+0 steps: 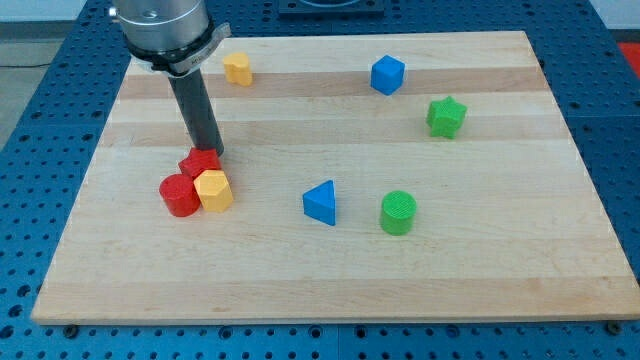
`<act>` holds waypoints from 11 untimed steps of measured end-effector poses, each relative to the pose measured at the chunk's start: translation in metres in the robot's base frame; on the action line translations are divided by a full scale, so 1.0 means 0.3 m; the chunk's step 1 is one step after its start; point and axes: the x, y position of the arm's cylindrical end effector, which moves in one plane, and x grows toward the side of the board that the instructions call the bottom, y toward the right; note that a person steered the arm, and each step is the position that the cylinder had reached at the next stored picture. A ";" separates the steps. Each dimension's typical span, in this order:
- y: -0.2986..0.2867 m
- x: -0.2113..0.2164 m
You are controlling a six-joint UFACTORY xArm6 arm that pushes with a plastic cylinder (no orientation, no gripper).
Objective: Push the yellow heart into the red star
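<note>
Single camera view, looking down at an angle on a pale wooden worktop (330, 270) set on a blue perforated base (60, 90).

No fingers on this rig: arm ends in a straight dark rod (197, 110), so no open or closed state to record. Upper arm housing cut off by the view's top edge. My tip (213, 153) down at the worktop, right at the top edge of the red star-shaped block (199, 162); contact looks likely but exact touch point hard to make out, the very end of the rod merging with the block's outline.

Cluster at the view's left of centre: red star-shaped block, red cylinder block (180, 195) just below-left of it, yellow block (213, 190) just below-right. All three packed together, touching or nearly so. Star's points partly hidden by its neighbours and the rod. Shape of this yellow block unclear from this angle; reads as faceted, possibly hexagonal.

Second yellow block (238, 68) near the view's top, well apart from the cluster, just right of the arm housing. Notched top suggests the heart shape; small, not certain.

Elsewhere, all well apart:
- blue cube-like block (387, 75), upper right
- green star-shaped block (446, 116), right
- blue triangular block (321, 203), centre bottom
- green cylinder block (398, 213), just right of the blue triangle
</note>
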 end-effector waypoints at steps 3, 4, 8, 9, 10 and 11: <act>0.344 -0.316; 0.306 -0.562; 0.080 -0.505; 0.178 -0.472; 0.180 -0.385; 0.158 -0.293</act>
